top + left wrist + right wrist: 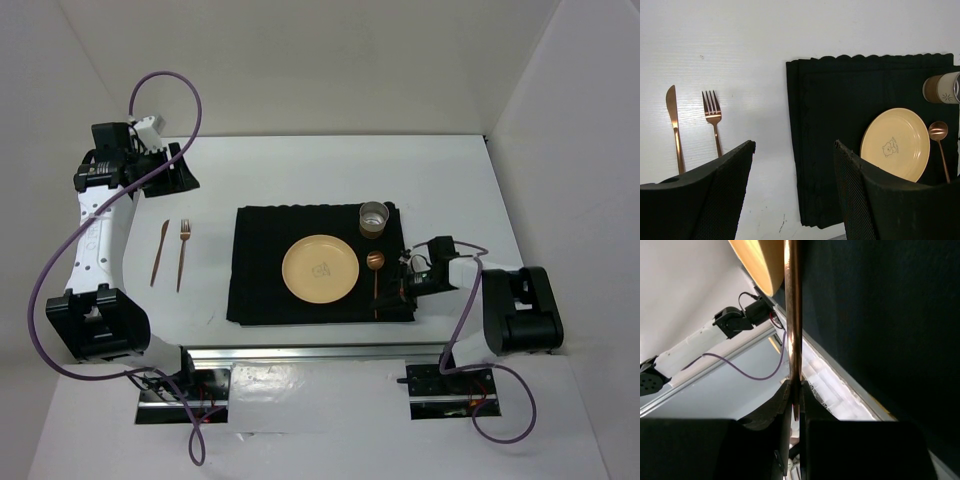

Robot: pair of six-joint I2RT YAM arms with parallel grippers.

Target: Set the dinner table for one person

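Pinching the spoon [792,315] handle in our right tool [796,407] beside the plate [320,268], we are risking dragging it askew across the mat [260,270] on release; our left tool [794,150] is hanging open over the table [300,170].

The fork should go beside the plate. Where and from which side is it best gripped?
Probably mid-handle of the fork, from straight above, jaws closing across its narrow width: it lies flat on the dinner table, and the knife lies clear of it.

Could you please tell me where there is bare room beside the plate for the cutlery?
Free: placemat strip left of the plate; dinner table between fork and placemat. Crowded right: spoon, cup, right end effector.
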